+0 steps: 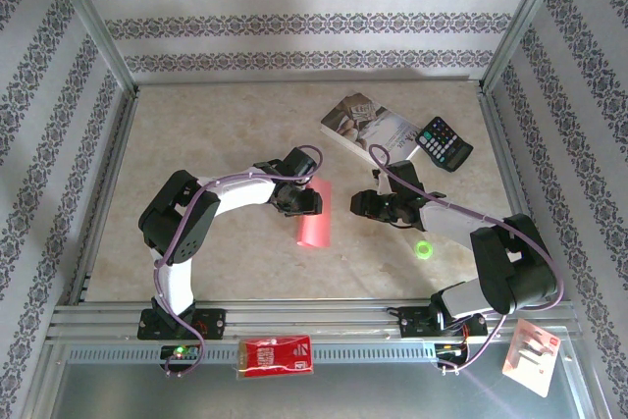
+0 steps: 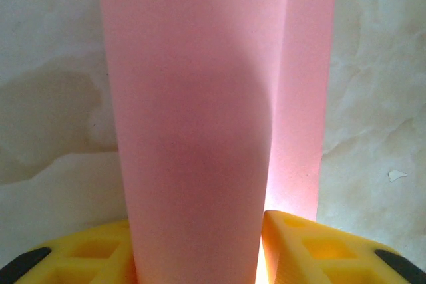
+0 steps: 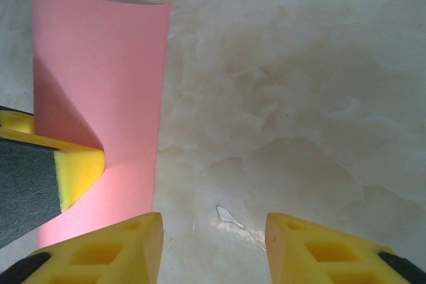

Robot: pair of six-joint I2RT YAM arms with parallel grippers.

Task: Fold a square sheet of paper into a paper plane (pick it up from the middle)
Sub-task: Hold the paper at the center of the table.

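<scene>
At the middle of the pale marble-patterned tabletop (image 1: 226,144): thin pink-red square sheet of paper (image 1: 315,215) (image 2: 193,98) (image 3: 100,78), curled over on itself into a narrow strip running from near to far. From the left wrist, rises between two yellow fingers (image 2: 313,251), with a bowed front layer over a flatter back layer and a bright glow at the lower right edge.

Left gripper (image 1: 304,201) (image 2: 198,254): partway open around the square sheet of paper, not yet pinching it, at the strip's left side toward the far end, yellow pads on both sides of the paper. From the right wrist, one of its yellow fingers tucked under the curl of the sheet.

Right gripper (image 1: 361,205) (image 3: 212,244): just right of the strip, jaws parted over bare tabletop, gripping nothing. Left fingertip (image 3: 126,247) close beside the paper's near end; contact impossible to judge.

Far right: pale-covered paperback book (image 1: 368,125), with a black calculator (image 1: 444,142) at its right end. Near right, beside the right arm: small bright green round object (image 1: 424,249). On the near metal rail: small red packet with white print (image 1: 278,355). At the near right corner: white and red card pack (image 1: 535,355).
</scene>
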